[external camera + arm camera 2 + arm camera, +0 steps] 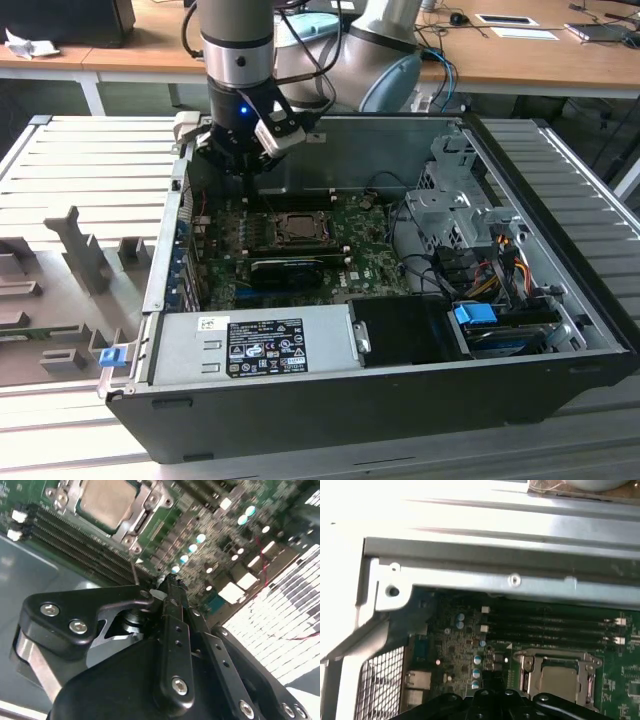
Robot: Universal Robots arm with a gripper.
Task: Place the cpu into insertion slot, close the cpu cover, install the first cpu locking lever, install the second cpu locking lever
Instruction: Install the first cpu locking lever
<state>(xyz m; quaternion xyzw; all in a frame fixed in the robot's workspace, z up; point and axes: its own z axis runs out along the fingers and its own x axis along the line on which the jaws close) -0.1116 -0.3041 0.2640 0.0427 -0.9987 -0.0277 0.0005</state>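
Cpu (106, 501) lies seated in slot, apart from jaws.

The arm (238, 50) hangs vertically, gripper (159, 596) pointing down, its jaws apparently closed together.

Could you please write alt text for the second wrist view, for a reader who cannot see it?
The black gripper hangs over a green motherboard, its fingers together beside a thin metal lever. Beyond it the cpu sits in the insertion slot with the cpu cover closed over it, beside the memory slots.
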